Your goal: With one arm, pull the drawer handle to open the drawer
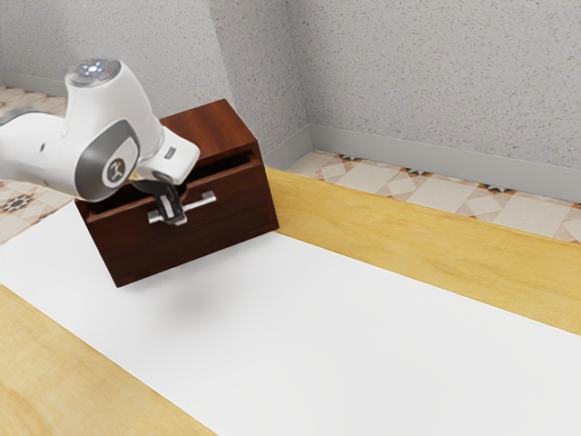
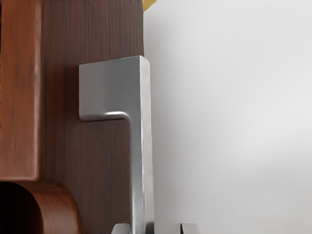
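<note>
Walls [image 1: 436,64]: grey, speckled, meeting at a jutting corner on the far side.
Skirting board [image 1: 436,153]: plain pale grey, along the wall foot.
Floor [image 1: 454,193]: beige and cream patterned tiles with small dark diamonds.
Table [image 1: 436,241]: light wood top.
White sheet [image 1: 345,336]: laid flat across the table from near to far.
Light: soft, even.
</note>
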